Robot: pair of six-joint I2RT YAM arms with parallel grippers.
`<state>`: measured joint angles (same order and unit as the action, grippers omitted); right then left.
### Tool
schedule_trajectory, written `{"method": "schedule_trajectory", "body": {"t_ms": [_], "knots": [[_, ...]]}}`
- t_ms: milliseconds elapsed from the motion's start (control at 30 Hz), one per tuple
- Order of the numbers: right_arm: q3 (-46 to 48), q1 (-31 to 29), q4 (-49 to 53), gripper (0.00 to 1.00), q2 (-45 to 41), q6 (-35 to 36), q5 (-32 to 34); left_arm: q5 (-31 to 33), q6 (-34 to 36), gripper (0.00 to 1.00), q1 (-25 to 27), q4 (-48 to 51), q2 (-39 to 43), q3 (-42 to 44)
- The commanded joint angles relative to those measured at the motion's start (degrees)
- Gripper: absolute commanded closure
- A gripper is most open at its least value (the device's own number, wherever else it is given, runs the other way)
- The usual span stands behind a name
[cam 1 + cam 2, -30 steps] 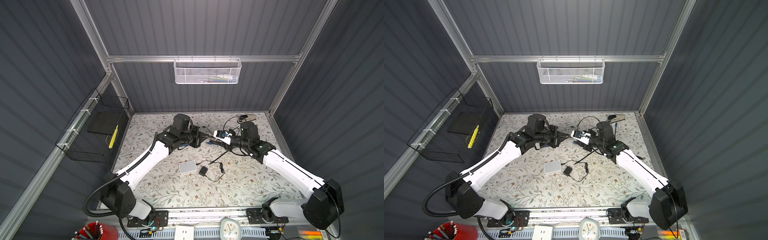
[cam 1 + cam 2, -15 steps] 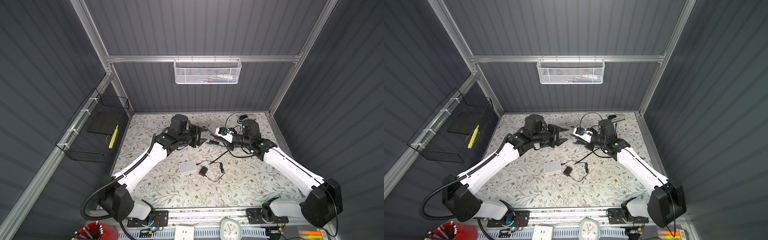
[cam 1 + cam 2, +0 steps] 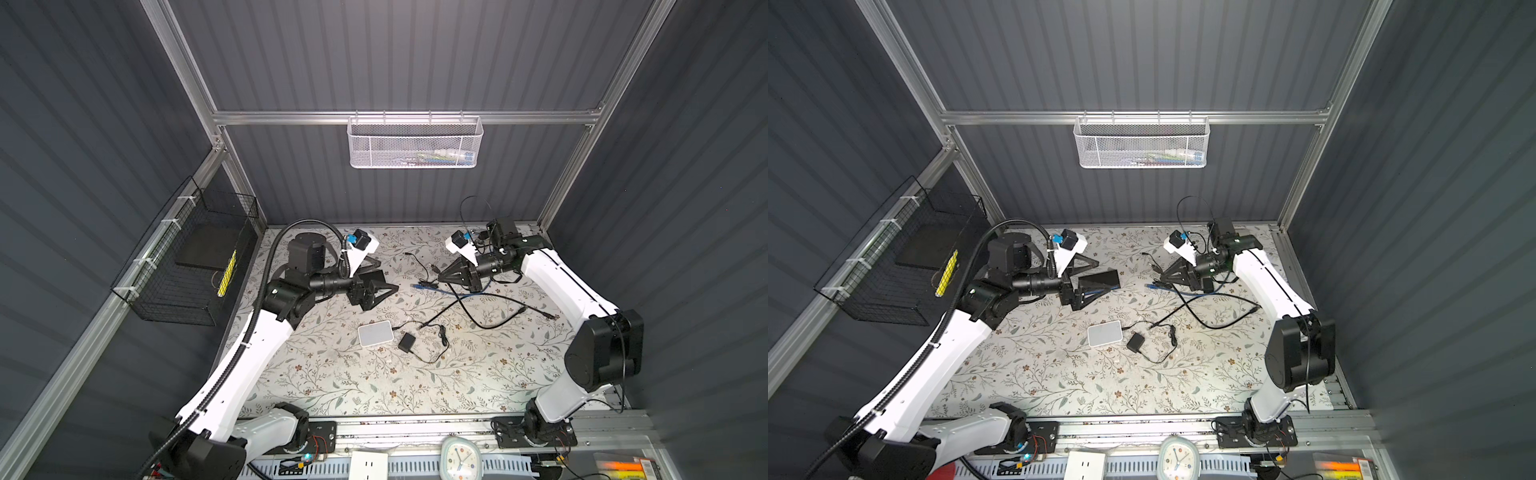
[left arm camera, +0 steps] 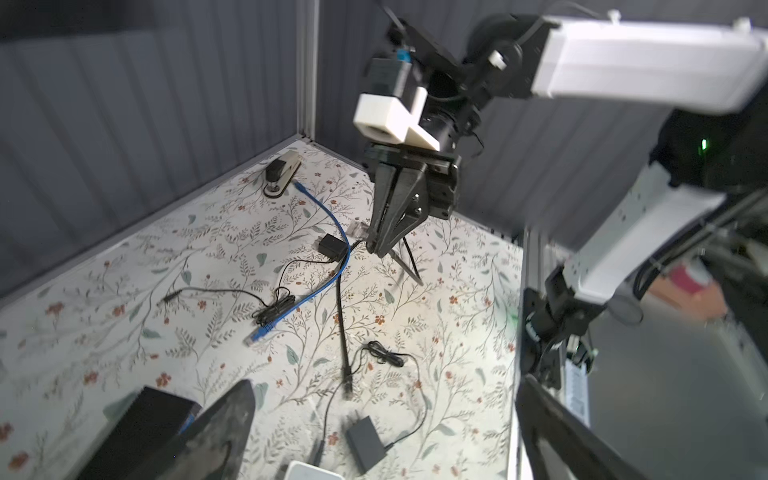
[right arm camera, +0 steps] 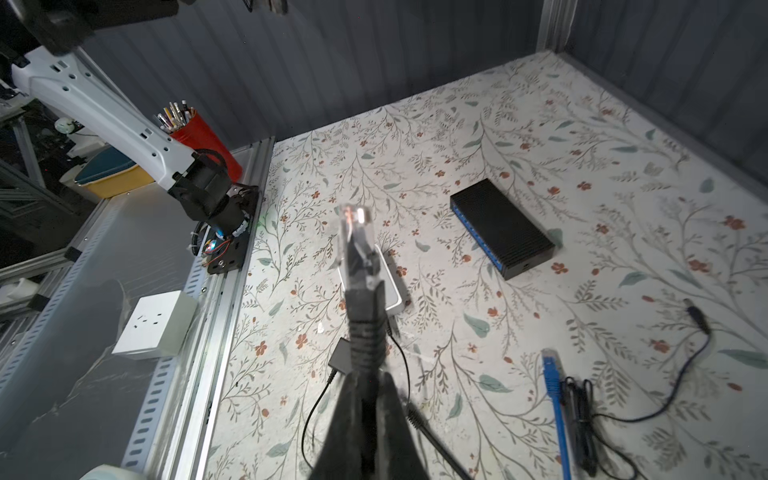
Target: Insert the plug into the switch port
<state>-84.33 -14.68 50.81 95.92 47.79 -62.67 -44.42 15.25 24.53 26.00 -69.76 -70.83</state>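
Note:
The plug (image 5: 353, 232) is a clear connector on a black cable with a ribbed boot. My right gripper (image 5: 368, 390) is shut on that boot, and the plug sticks out past the fingertips, above the table. Both top views show the right gripper (image 3: 442, 275) (image 3: 1163, 276) at the back right of the middle. The switch (image 5: 503, 228) is a black box with blue ports, lying flat on the mat. My left gripper (image 3: 386, 276) (image 3: 1108, 272) hangs open and empty high over it. In the left wrist view the switch (image 4: 141, 424) lies by one finger (image 4: 224, 428).
A white box (image 3: 375, 333) and a black adapter (image 3: 406, 343) with a thin cord lie mid-table. A blue cable (image 3: 432, 286) and other black leads are strewn right of centre. A stapler (image 4: 282, 170) sits in the back corner. A wire basket (image 3: 187, 266) hangs on the left wall.
The two grippers were close together at mid-table. My left gripper has opened and drawn back to the left. My right gripper has shut on the plug's boot and stayed near its place.

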Motion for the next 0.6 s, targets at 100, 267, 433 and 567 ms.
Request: {"method": "schedule_trajectory", "body": {"t_ms": [100,267,433,567], "knots": [[-1.4,-4.3,7.0,1.00,0.6,4.5,-0.4,-3.1,19.1,0.06,5.0,2.8,-11.0,-4.6],[-1.4,-5.3,7.7,1.00,0.0,5.7,-1.1,-2.9,17.8,0.19,6.2,-1.9,-16.0,-6.3],[-0.7,-5.5,7.7,1.00,-0.4,5.7,-0.8,-6.9,15.2,0.28,6.2,-4.2,-16.6,-5.7],[-0.8,-5.7,7.7,1.00,-0.3,5.6,-0.8,-9.2,13.3,0.40,6.2,-4.7,-17.2,-5.2]]}}
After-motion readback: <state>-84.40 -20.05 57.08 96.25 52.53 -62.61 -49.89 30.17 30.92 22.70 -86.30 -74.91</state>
